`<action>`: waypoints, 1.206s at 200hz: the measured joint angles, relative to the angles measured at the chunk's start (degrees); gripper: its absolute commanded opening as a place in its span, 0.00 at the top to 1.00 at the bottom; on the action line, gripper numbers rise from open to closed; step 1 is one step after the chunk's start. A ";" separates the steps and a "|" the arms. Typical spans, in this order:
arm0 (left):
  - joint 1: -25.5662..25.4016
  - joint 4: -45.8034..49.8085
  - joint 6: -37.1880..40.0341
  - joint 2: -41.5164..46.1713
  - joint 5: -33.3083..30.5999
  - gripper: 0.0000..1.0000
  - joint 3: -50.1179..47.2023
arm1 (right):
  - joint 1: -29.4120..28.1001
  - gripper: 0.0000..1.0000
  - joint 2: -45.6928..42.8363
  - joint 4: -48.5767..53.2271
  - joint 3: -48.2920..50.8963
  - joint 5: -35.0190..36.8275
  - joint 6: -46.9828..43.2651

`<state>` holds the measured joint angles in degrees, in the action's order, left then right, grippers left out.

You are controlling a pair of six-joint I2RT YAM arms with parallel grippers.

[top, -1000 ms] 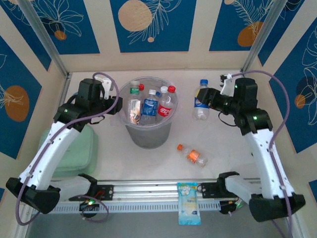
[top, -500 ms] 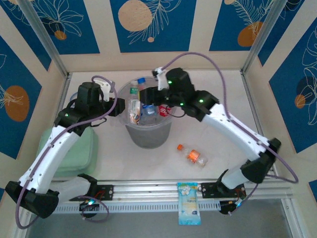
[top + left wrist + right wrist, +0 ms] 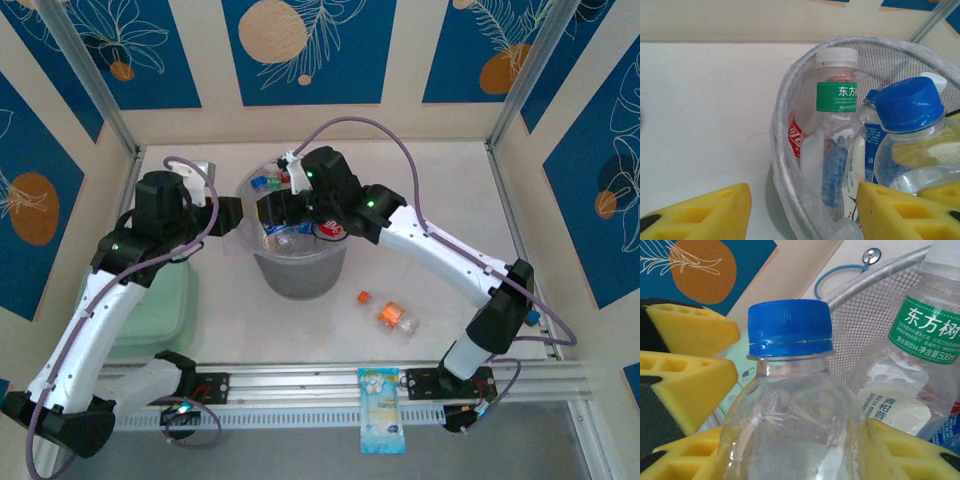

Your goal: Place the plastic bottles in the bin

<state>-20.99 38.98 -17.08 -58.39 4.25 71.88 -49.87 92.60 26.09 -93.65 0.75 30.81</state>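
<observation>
A blue-capped bottle (image 3: 790,390) is clamped between the yellow fingers of the right gripper (image 3: 795,440), which is held over the left part of the bin (image 3: 300,275). In the top view the bottle's cap is seen just above the rim. The left gripper (image 3: 802,200) is spread wide beside the bin's left wall, and the rim is seen between its fingers (image 3: 705,212). Whether either pad touches the wall cannot be told from these angles.

Inside the bin, a green-labelled bottle (image 3: 836,100) with a white cap is stood upright against the wall. A red-labelled bottle (image 3: 796,137) is partly hidden behind it, and the held bottle is just beside them.

On the table (image 3: 450,200), an orange-labelled bottle (image 3: 390,314) is laid on its side, right of the bin and nearer the arm bases, well apart from both grippers. A blue-and-white packet (image 3: 382,410) is laid across the near rail, and a pale green pad (image 3: 160,310) is seen under the left arm
</observation>
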 measured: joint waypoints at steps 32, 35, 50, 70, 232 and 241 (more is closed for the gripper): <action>0.04 -0.90 -0.72 -0.52 0.83 0.34 -1.01 | 0.00 0.19 -0.57 1.38 0.00 -0.37 -0.98; 0.07 -0.90 -0.70 -0.59 0.87 0.34 -1.03 | 0.00 0.19 -0.83 1.66 0.00 -0.35 -0.94; 0.11 -1.29 -0.92 -0.90 1.25 0.32 -1.14 | 0.02 0.19 -1.99 2.86 0.00 -0.28 -1.77; 0.13 -2.14 -1.11 -1.36 1.60 0.30 -1.14 | 0.44 0.27 -4.15 4.68 -0.11 -0.15 -3.19; 0.15 -4.37 -2.16 -4.74 3.43 0.28 -3.34 | 0.33 0.73 2.60 17.66 -5.81 -1.03 -13.70; 0.15 -4.42 -2.16 -4.74 3.61 0.28 -3.34 | 0.33 0.73 2.49 17.84 -6.34 -1.01 -13.90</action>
<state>-20.84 34.57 -19.25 -63.13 7.86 68.53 -49.54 95.09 43.92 -99.98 -0.25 16.91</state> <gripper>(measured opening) 0.719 0.267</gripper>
